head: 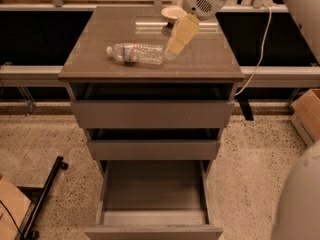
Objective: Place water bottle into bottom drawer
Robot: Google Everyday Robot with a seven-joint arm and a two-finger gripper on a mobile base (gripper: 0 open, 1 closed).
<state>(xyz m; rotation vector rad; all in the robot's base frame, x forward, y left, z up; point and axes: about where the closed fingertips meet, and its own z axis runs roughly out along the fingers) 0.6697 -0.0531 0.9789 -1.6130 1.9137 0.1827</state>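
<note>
The water bottle lies on its side on the grey-brown cabinet top, white cap pointing left, red-and-blue label near the cap end. My gripper reaches down from the upper right, its beige tip near the bottle's base end; I cannot tell whether it touches. The bottom drawer is pulled out wide open, and its plain inside holds nothing. The two shallower drawers above it stand slightly out.
A shallow beige bowl sits at the back of the cabinet top behind the gripper. A white cable hangs at the right. A cardboard box stands on the floor at right; a black bar lies on the floor at left.
</note>
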